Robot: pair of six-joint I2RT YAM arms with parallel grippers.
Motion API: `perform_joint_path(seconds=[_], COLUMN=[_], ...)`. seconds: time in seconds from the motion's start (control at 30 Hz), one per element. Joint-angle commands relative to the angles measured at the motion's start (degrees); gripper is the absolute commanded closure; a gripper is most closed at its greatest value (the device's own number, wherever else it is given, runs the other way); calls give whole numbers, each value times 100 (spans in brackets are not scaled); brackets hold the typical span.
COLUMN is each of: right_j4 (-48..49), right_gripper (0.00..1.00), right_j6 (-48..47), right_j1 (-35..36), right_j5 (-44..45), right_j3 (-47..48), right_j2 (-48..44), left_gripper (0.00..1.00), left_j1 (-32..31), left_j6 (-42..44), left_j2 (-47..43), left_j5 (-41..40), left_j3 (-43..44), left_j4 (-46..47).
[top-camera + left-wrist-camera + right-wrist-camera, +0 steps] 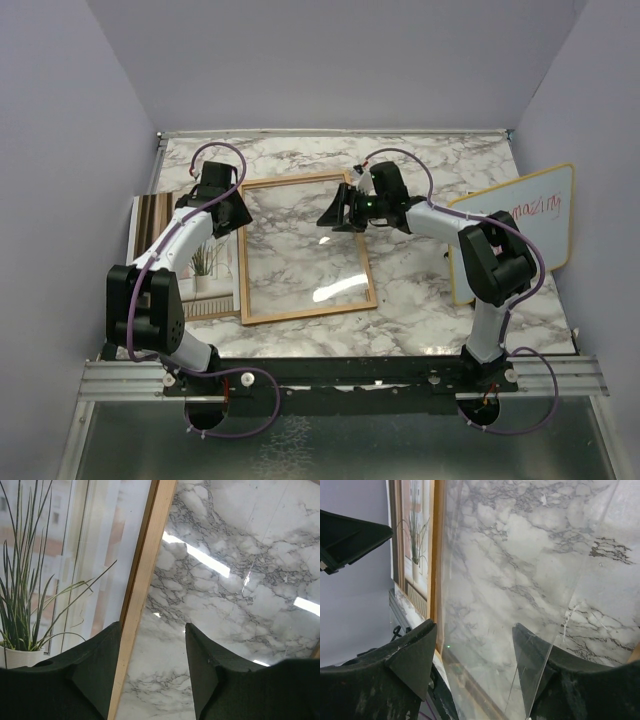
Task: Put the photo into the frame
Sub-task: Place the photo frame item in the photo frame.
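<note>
The frame [306, 312], with a thin orange-brown wooden rim, lies flat mid-table, and marble shows through it. The photo [200, 268], showing curtains and a grassy potted plant, lies just left of the frame under my left arm. My left gripper [231, 214] is open. In the left wrist view it [152, 630] straddles the frame's left rim [145, 575], with one finger over the photo [50, 580]. My right gripper [337, 214] is open at the frame's far right corner. In the right wrist view a clear pane [520, 580] runs between its fingers [472, 630]. No cork back board shows.
A yellow-rimmed whiteboard [520, 228] with red handwriting stands tilted at the right, beside my right arm. Grey walls close in the marble table [430, 300] on three sides. The metal base rail [340, 378] runs along the near edge.
</note>
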Motion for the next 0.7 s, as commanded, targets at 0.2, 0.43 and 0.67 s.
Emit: perform_joint_path(seconds=[0.2, 0.43, 0.67], right_j4=[-1023, -1795, -2483], right_gripper=[26, 20, 18], right_j6=[-174, -617, -978], right_j1=[45, 58, 131], right_j5=[243, 571, 834], right_j3=[333, 748, 1088], right_j2=[-46, 51, 234], left_gripper=[38, 32, 26], left_j1=[-32, -27, -28], left_j6=[56, 72, 81], left_j2=[-51, 1, 28], left_j5=[-184, -176, -202], left_j3=[148, 141, 130], left_j4=[-105, -99, -96])
